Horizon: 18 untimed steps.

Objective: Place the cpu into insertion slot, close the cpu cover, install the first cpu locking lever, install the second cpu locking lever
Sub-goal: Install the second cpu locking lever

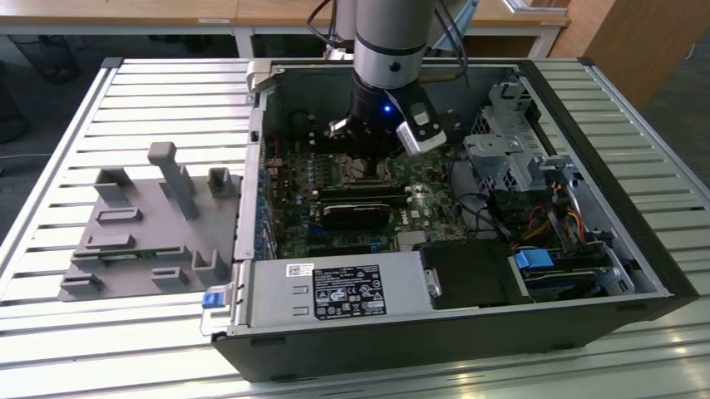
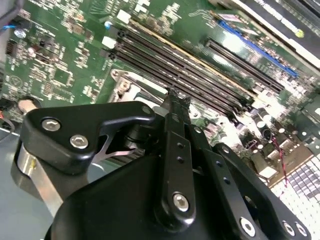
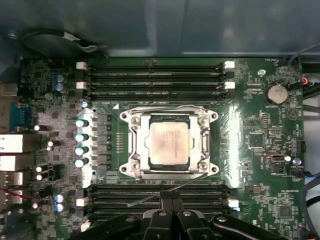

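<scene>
In the first wrist view the cpu (image 3: 170, 144), a flat silver-grey square, sits in the insertion slot (image 3: 202, 166) on the green board. The cpu cover (image 3: 141, 131), a thin metal frame, lies flat around it. One thin wire locking lever (image 3: 150, 198) sticks out slantwise from the socket's corner, across the memory slots. Another wire lever (image 3: 160, 106) lies along the opposite side of the socket. My gripper (image 3: 172, 196) is shut, its tips right at the slanting lever, holding nothing. The gripper (image 2: 172, 97) hovers low beside the socket frame (image 2: 127, 86). In the exterior view the gripper (image 1: 372, 154) is inside the case, over the socket (image 1: 361, 170).
Long black memory slots (image 3: 155, 72) flank the socket on two sides. Blue-topped capacitors (image 3: 80, 142) and a coin battery (image 3: 276, 92) stand nearby. The open case (image 1: 599, 150) holds a power supply (image 1: 332, 291) and drive cage (image 1: 500, 158). A grey fixture (image 1: 145, 224) rests on the slatted table.
</scene>
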{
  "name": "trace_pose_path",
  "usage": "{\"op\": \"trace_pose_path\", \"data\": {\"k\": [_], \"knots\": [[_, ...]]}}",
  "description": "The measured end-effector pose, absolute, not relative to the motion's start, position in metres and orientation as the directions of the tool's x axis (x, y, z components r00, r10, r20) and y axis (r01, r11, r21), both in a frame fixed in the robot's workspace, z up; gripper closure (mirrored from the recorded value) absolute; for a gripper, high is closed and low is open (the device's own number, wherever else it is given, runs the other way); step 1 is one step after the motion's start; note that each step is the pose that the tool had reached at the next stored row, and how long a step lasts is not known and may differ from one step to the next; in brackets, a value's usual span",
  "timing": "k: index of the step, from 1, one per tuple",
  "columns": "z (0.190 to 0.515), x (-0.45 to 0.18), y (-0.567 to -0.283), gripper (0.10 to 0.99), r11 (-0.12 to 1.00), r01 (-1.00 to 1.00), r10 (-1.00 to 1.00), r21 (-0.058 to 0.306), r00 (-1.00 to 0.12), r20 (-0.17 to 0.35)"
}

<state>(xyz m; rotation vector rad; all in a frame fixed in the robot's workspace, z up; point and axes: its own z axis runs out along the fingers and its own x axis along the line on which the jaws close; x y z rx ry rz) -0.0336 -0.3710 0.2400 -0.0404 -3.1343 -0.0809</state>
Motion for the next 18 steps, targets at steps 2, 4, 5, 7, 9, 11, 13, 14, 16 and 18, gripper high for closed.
{"op": "trace_pose_path", "data": {"k": [2,4,5,7,9,11,13,14,16,18], "knots": [[0.24,-0.039,-0.371,0.98,0.998,0.026,0.026,0.052,-1.0,0.007],[0.24,-0.042,-0.371,0.98,0.998,0.026,0.026,0.052,-1.0,0.007],[0.239,-0.043,-0.371,0.98,0.998,0.026,0.026,0.052,-1.0,0.006],[0.237,-0.045,-0.371,0.98,0.998,0.026,0.026,0.053,-1.0,0.007],[0.235,-0.046,-0.371,0.98,0.998,0.026,0.026,0.054,-1.0,0.007],[0.233,-0.046,-0.371,0.98,0.998,0.026,0.026,0.057,-1.0,0.007],[0.232,-0.046,-0.371,0.98,0.998,0.027,0.026,0.064,-1.0,0.007],[0.231,-0.046,-0.371,0.98,0.997,0.027,0.026,0.07,-1.0,0.007],[0.229,-0.047,-0.372,0.98,0.997,0.027,0.027,0.076,-1.0,0.007],[0.227,-0.048,-0.373,0.98,0.997,0.027,0.027,0.078,-1.0,0.008]]}}
